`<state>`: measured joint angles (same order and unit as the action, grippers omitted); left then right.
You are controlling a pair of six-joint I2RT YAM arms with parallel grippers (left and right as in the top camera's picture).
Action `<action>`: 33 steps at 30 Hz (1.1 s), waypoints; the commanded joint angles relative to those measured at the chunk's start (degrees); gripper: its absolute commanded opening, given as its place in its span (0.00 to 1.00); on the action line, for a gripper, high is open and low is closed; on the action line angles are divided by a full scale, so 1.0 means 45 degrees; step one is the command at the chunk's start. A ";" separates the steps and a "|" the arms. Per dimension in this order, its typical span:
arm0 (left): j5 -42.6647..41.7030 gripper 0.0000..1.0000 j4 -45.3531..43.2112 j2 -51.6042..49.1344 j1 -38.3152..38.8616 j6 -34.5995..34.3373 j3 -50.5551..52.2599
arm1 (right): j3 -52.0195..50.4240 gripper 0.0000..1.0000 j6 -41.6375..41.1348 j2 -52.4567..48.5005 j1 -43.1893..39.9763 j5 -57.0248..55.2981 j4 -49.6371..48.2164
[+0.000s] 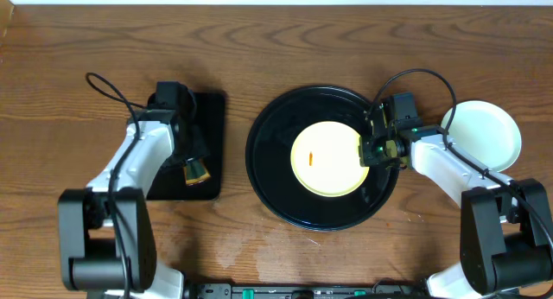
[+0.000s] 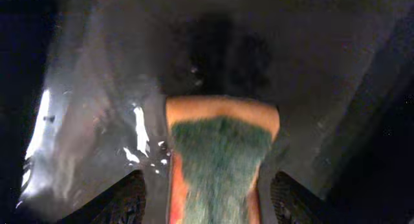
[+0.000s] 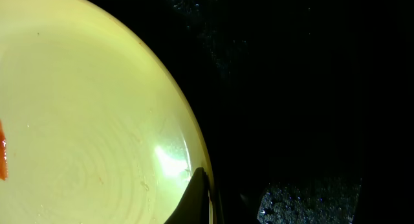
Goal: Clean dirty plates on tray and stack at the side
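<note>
A pale yellow plate with a small orange smear lies in the middle of the round black tray. My right gripper is shut on that plate's right rim: one finger lies on the inside of the yellow plate, the other sits outside the rim. A second pale plate rests on the table to the right of the tray. My left gripper hangs over the rectangular tray, open, with a green and orange sponge between its fingers and a gap on each side.
The small rectangular black tray lies left of the round tray, its glossy wet floor under the sponge. Bare wooden table runs behind both trays. Both arm bases stand at the near edge.
</note>
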<state>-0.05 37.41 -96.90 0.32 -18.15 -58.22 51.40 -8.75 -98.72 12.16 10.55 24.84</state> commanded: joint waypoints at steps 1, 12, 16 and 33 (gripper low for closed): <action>0.0063 0.63 0.0602 0.0364 -0.0019 0.0010 -0.0296 | -0.0146 0.01 -0.0151 -0.0282 0.0058 -0.0039 0.0189; -0.0277 0.12 -0.0860 -0.0476 0.0005 -0.0277 0.1462 | -0.0146 0.01 -0.0146 -0.0282 0.0058 -0.0039 0.0151; -0.0325 0.08 -0.0724 -0.0374 0.0005 -0.0262 0.1243 | -0.0146 0.02 -0.0117 -0.0282 0.0058 -0.0039 0.0087; -0.3759 0.07 0.2215 0.1341 0.2293 -0.0889 -0.2856 | -0.0155 0.01 -0.1481 -0.0306 0.0058 -0.0913 -0.0083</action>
<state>-11.94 48.86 -91.72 5.56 -19.70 -70.06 51.35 -12.25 -98.80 12.25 10.00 24.03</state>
